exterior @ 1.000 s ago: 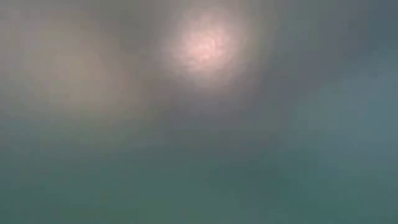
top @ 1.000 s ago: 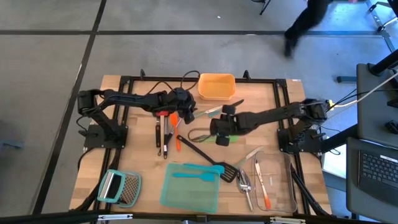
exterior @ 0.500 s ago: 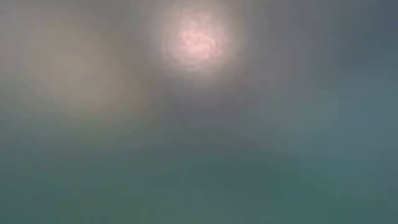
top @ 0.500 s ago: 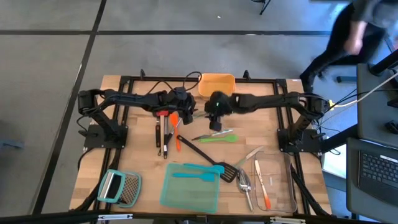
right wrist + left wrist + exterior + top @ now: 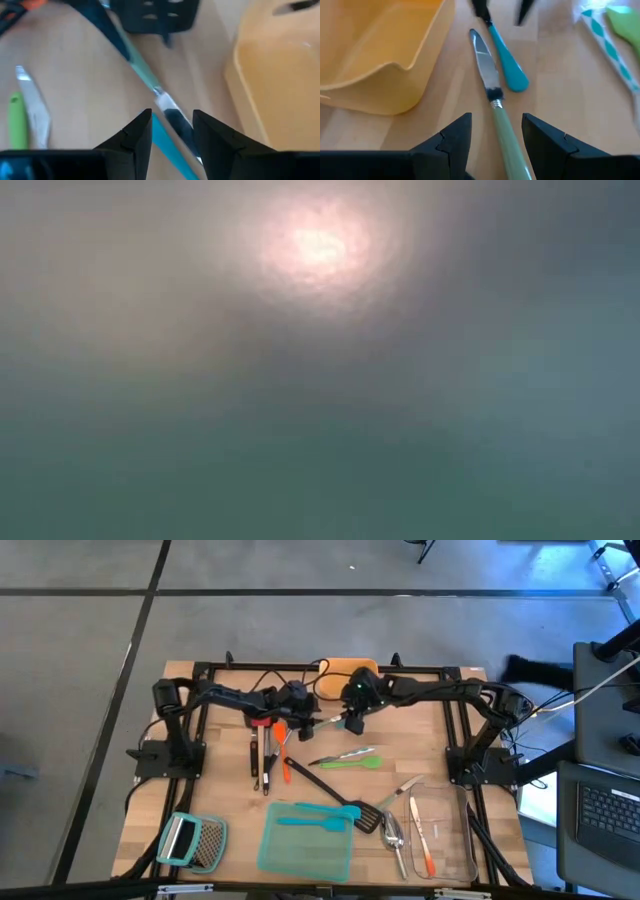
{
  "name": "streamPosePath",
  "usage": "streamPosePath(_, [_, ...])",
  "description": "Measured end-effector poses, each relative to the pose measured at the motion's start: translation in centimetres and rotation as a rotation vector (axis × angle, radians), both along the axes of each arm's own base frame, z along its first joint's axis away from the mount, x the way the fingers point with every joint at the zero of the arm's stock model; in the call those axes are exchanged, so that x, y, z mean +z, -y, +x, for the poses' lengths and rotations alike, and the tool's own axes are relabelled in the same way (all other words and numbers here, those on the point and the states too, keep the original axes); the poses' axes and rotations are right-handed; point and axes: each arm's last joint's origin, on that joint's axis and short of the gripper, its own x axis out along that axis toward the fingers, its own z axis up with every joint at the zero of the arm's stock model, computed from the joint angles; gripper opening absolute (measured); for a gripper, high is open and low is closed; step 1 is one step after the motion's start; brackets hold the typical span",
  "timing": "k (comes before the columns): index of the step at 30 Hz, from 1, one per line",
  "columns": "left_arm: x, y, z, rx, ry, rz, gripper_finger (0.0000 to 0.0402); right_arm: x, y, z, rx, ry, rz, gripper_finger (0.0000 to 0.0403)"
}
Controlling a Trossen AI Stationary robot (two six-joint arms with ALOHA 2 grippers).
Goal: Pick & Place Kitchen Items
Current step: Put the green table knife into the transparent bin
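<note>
A table knife [image 5: 486, 70] with a pale green handle [image 5: 508, 145] lies flat on the wood beside the orange container [image 5: 380, 50], with a teal-handled utensil [image 5: 507, 60] right next to it. My left gripper [image 5: 492, 131] is open and low, one finger on each side of the knife's handle. My right gripper [image 5: 172, 131] faces it from the blade end, open, its fingers on either side of the blade [image 5: 167, 107]. In the high view the two grippers [image 5: 312, 726] [image 5: 352, 723] meet near the container [image 5: 340, 673]. A green spatula [image 5: 350, 760] lies near the table's middle.
Black, red and orange utensils [image 5: 267, 752] lie left of centre, and a black turner [image 5: 330, 790] runs toward the teal container [image 5: 305, 845] holding a teal spatula. A clear container [image 5: 445, 835], silver spoons [image 5: 395, 835] and a grater [image 5: 192, 840] sit along the near edge. The low view is a blur.
My right gripper has swung from the table's middle, over the green spatula, toward the far edge and now stands at the knife beside the orange container. My left gripper has sunk toward the table at the knife's handle. The green spatula lies uncovered.
</note>
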Motion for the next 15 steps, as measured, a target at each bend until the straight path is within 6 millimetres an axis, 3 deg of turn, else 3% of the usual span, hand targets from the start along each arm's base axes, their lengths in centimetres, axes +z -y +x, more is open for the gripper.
streamPosePath(9, [-0.5, -0.2, 0.5, 0.005, 0.0, 0.005, 0.0168, -0.1, -0.8, 0.5, 0.146, 0.049, 0.05, 0.0142])
streamPosePath(15, [-0.3, -0.3, 0.7, 0.01, 0.025, 0.007, 0.0168, -2.4, 0.0, 1.0, 0.107, 0.013, 0.076, 0.0142])
